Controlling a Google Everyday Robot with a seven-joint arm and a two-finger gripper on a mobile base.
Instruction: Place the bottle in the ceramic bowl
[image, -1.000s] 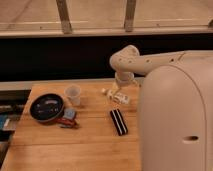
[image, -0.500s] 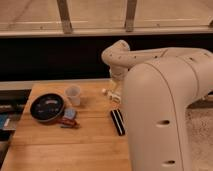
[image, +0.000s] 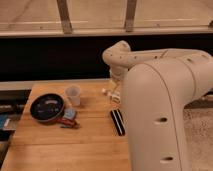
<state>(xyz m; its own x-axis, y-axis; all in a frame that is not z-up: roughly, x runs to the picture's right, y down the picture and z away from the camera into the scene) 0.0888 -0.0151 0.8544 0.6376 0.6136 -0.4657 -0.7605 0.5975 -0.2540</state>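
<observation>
The bottle (image: 110, 94) lies on the wooden table (image: 75, 145) near its back right, small and pale, with its white cap pointing left. My gripper (image: 115, 88) hangs at the end of the white arm directly over the bottle, well above it, and partly hides it. The ceramic bowl (image: 46, 107), wide, shallow and black with pale marks inside, sits at the table's left side, well left of the gripper.
A translucent whitish cup (image: 73, 95) stands between bowl and bottle. A small blue and red packet (image: 68, 118) lies by the bowl's right rim. A flat black striped bar (image: 118, 122) lies in front of the bottle. My large white arm (image: 165, 110) fills the right.
The arm has swung further left and forward, filling more of the right side, and the gripper is still high over the bottle. The bowl, cup and bar have not moved.
</observation>
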